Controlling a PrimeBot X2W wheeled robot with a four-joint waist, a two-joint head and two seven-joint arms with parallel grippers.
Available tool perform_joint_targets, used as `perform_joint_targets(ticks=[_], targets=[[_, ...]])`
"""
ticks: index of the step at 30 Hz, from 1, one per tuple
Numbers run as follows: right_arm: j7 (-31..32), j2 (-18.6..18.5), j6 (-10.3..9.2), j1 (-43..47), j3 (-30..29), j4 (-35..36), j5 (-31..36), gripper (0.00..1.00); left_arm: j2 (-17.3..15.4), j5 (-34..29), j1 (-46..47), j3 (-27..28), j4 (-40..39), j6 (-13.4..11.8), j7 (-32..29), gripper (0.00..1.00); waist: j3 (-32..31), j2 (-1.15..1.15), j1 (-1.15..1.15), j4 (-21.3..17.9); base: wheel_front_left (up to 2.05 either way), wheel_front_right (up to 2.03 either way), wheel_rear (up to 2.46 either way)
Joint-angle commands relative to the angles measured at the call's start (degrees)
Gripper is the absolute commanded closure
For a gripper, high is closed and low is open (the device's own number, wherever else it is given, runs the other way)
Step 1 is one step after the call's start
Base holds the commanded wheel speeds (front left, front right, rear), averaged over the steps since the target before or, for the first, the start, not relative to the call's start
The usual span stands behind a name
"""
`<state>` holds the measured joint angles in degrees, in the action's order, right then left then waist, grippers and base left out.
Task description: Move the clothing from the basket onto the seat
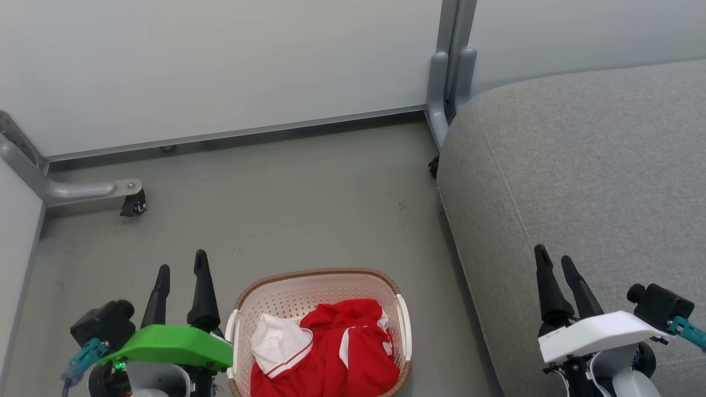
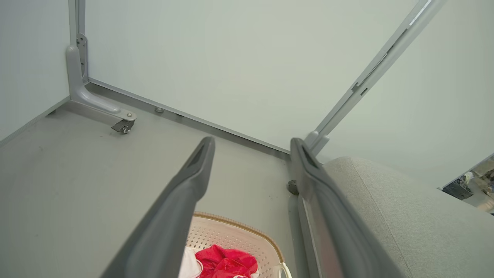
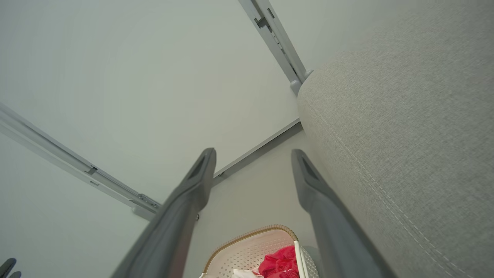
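The left tool point(image 1: 182, 264) is held spread and empty just beside the left wall of the basket point(image 1: 317, 272), its fingers pointing up the head view. The right tool point(image 1: 554, 256) is also spread and empty, over the near part of the seat point(image 1: 579, 165). The clothing point(image 1: 342, 347) is seen bunched inside the basket, which stands on the floor point(image 1: 276, 204) close to the seat's rounded edge. None of it is seen on the seat.

The step in hand is judged to be the first reach into the basket. The left tool is better placed for it. It should be brought over the rim and lowered, fingers apart, onto the raised red fold near the middle (not the flat white panel by the wall, where little could be gathered). A thick bunch should be pinched and raised straight up until the trailing cloth is free of the rim, since a light basket may be dragged or tipped by a snag
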<state>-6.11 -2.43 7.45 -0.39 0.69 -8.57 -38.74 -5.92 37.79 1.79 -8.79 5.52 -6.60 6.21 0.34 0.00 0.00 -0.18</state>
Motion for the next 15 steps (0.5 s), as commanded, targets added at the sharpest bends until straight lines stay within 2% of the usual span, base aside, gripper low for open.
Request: perform_joint_targets(ticks=[1,15], targets=[[-0.7,-0.3,0.03,-0.1,0.5,1.0,1.9,0.0,-0.6,-2.2,0.1,-0.4,-1.2,-0.6,0.6,0.0,0.0,0.0,0.0,0.0,0.0,0.0,0.0],[-3.0,-0.4,0.03,0.6,1.8,1.7,11.5,0.0,-1.7,-12.0,-0.3,-3.7,-2.8,-3.3,2.9,0.0,0.3,0.0,0.0,0.0,0.0,0.0,0.0]])
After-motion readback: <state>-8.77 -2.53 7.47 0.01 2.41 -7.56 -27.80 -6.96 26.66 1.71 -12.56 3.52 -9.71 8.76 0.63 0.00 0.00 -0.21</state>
